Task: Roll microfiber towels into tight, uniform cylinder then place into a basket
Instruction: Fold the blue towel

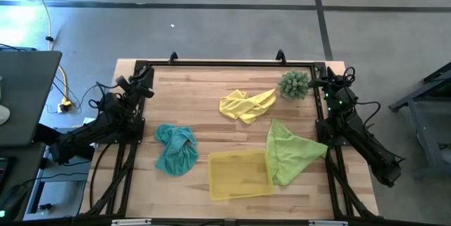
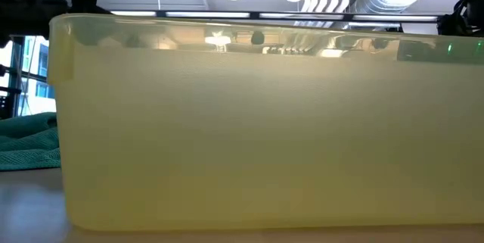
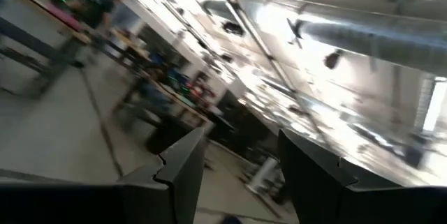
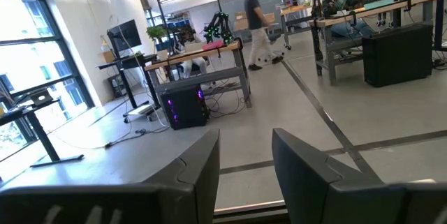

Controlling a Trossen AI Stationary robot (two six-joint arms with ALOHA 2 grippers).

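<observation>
Rolling not begun; right arm parked at the table (image 1: pixel 211 85) edge, left arm moving.

Basket (image 1: pixel 238 173) sits at the near edge, apparently empty. Lime towel (image 1: pixel 290 152) touches its right side, teal towel (image 1: pixel 175 148) lies left, yellow towel (image 1: pixel 246 104) behind, all crumpled. Left gripper (image 3: pixel 237 165) and right gripper (image 4: pixel 244 158) stand spread, holding nothing. Next: flatten one towel.
</observation>
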